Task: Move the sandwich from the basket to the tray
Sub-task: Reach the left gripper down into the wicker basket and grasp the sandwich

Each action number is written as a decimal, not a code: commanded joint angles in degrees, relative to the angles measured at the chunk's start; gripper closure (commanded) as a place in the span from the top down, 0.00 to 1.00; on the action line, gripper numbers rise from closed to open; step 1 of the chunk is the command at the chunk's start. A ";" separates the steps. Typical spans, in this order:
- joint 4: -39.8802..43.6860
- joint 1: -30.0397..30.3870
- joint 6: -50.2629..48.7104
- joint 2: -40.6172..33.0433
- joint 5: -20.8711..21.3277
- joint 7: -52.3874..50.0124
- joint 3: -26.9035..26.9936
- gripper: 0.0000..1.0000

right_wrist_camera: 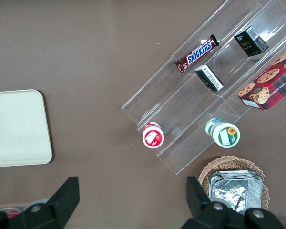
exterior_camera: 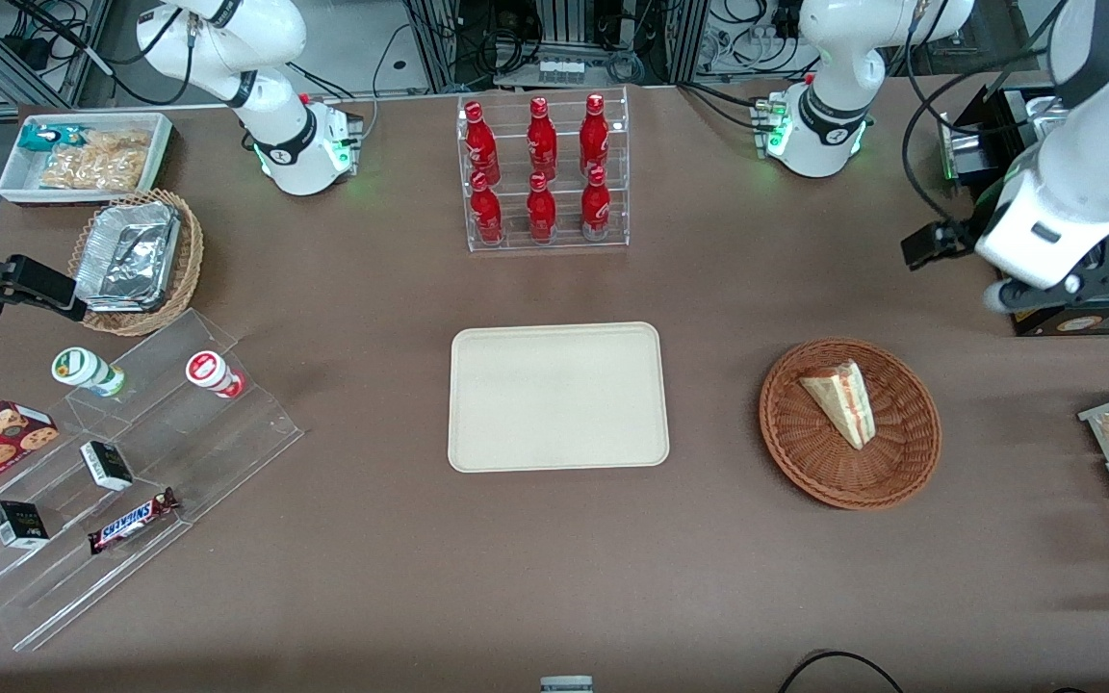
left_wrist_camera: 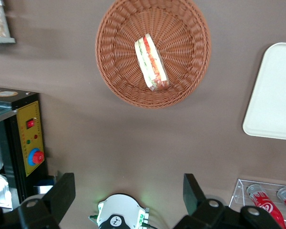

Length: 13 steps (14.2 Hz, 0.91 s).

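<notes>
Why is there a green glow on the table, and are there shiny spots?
Front view: green lights on the arm bases glow onto the table; the foil glares. Left wrist view: the open pincer, high above the table, frames a green-lit base.

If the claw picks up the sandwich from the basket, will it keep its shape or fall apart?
The sandwich is a layered bread wedge, so it probably squashes easily, and its layers could slide apart. It lies loose in the basket, likely light. The claw, open, hangs high above the table.

The reddish-brown round woven wicker basket [exterior_camera: 849,423] looks rough; the cream rectangular tray [exterior_camera: 557,397] smooth and matt; the brown bench [exterior_camera: 554,568] matt.
</notes>
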 commanded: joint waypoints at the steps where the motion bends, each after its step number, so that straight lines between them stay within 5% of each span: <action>1: -4.27 0.64 6.20 3.73 0.03 0.02 -0.54 1.00; 6: -14.65 0.64 24.93 8.65 -0.06 -0.25 -0.54 1.00; 13: -20.96 0.11 36.25 13.32 0.64 -14.04 -0.54 1.00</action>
